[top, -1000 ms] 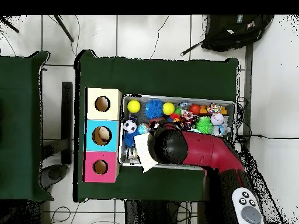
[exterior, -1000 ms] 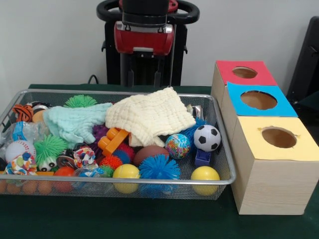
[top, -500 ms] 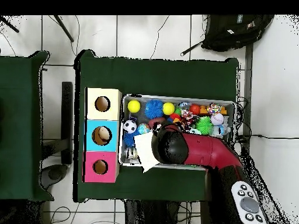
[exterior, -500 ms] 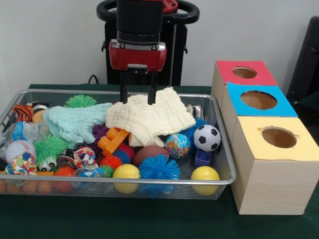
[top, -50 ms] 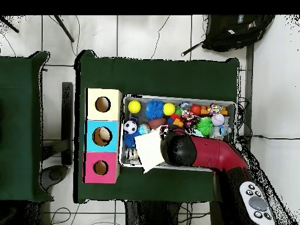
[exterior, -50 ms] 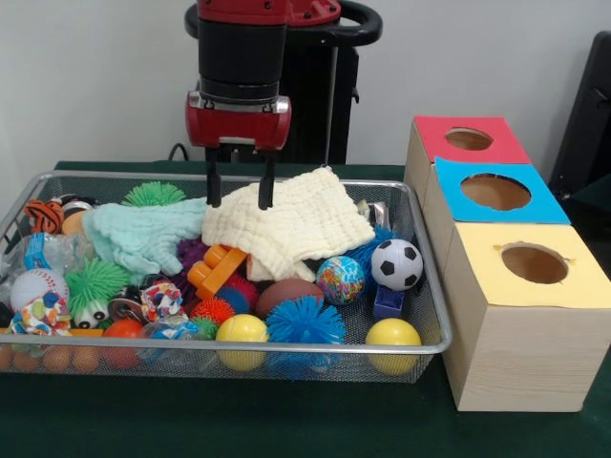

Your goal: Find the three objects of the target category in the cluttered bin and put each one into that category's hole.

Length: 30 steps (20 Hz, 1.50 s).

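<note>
In the front view my gripper (exterior, -50 ms: 239, 201) hangs open over the wire bin (exterior, -50 ms: 425, 286), its two fingertips just above the left edge of a cream cloth (exterior, -50 ms: 296, 224), beside a mint cloth (exterior, -50 ms: 143, 234). Nothing is between the fingers. Under and around the cloths lie a soccer ball (exterior, -50 ms: 396, 263), two yellow balls (exterior, -50 ms: 392, 336), a blue spiky ball (exterior, -50 ms: 305, 321), an orange block (exterior, -50 ms: 217, 268) and a baseball (exterior, -50 ms: 36, 285). Three boxes stand to the right with holes in red (exterior, -50 ms: 468, 139), blue (exterior, -50 ms: 495, 192) and yellow (exterior, -50 ms: 534, 263) tops. From overhead the arm (top, -50 ms: 183, 151) hides the gripper.
Several more toys fill the bin's left end: green spiky balls (exterior, -50 ms: 93, 281), a rope toy (exterior, -50 ms: 43, 216) and an orange ball (exterior, -50 ms: 123, 330). In the overhead view the cream cloth (top, -50 ms: 149, 151) lies near the boxes (top, -50 ms: 103, 136), and a black bag (top, -50 ms: 234, 30) sits on the floor.
The gripper has come down from the top of the front view and shifted left, from over the cream cloth's middle to its left edge. The toys and cloths have not moved.
</note>
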Motion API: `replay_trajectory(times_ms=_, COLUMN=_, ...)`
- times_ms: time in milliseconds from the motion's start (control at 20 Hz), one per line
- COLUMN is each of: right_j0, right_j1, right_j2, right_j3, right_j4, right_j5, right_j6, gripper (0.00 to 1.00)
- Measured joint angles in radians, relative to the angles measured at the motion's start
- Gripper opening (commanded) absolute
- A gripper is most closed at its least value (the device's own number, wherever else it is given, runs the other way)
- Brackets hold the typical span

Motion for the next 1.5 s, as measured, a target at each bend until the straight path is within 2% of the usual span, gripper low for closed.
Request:
replay_trajectory(times_ms=500, right_j0=-0.009, right_j1=0.009, right_j2=0.001, right_j3=0.000, right_j4=-0.003, right_j5=0.000, right_j6=0.000, gripper=1.00)
replay_trajectory(times_ms=850, right_j0=0.001, right_j1=0.043, right_j2=0.001, right_j3=0.000, right_j4=-0.003, right_j5=-0.033, right_j6=0.000, gripper=1.00)
replay_trajectory(times_ms=1500, right_j0=0.073, right_j1=0.106, right_j2=-0.009, right_j3=0.000, right_j4=-0.038, right_j5=-0.100, right_j6=0.000, gripper=1.00)
